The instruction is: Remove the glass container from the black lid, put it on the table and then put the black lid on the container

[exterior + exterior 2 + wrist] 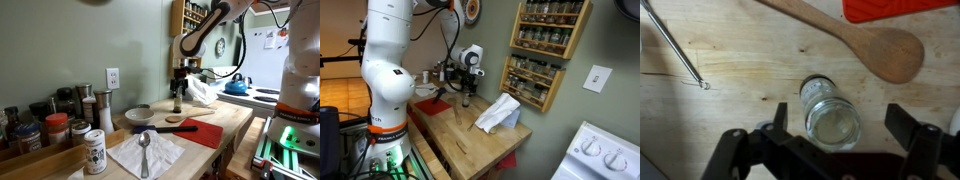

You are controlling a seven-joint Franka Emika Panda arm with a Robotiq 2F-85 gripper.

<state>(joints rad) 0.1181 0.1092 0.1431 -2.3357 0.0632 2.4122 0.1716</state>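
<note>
The glass container (832, 112) stands upside down on the wooden table (730, 60), seen from above with its glass base facing up and the black lid under it. My gripper (840, 125) is open, with one finger on each side of the jar and a gap to both. In both exterior views the gripper (178, 85) (465, 86) hangs right over the small jar (177, 103) (466, 100).
A wooden spoon (870, 40) and a red mat (900, 8) lie just beyond the jar. A thin metal rod (670, 45) lies to one side. A bowl (138, 115), napkin with metal spoon (145, 150), white-labelled tin (95, 152) and white cloth (498, 113) are nearby.
</note>
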